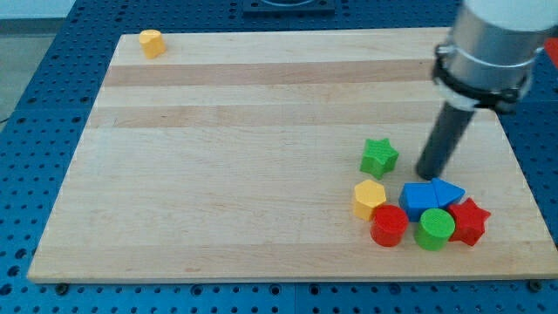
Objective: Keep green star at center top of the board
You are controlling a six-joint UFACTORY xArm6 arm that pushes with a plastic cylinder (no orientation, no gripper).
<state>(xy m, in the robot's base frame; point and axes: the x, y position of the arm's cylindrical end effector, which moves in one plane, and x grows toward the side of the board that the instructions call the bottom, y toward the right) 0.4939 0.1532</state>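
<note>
The rod's tip [430, 175] rests on the table [218, 174], just right of the green star [378, 157], above the blue blocks [420, 198], touching neither; it grasps nothing.

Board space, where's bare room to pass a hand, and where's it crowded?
Free: the wide stretch from the yellow block at the view's top left across to the green star. Crowded: bottom right, where my tip stands beside the star above the block cluster.
</note>
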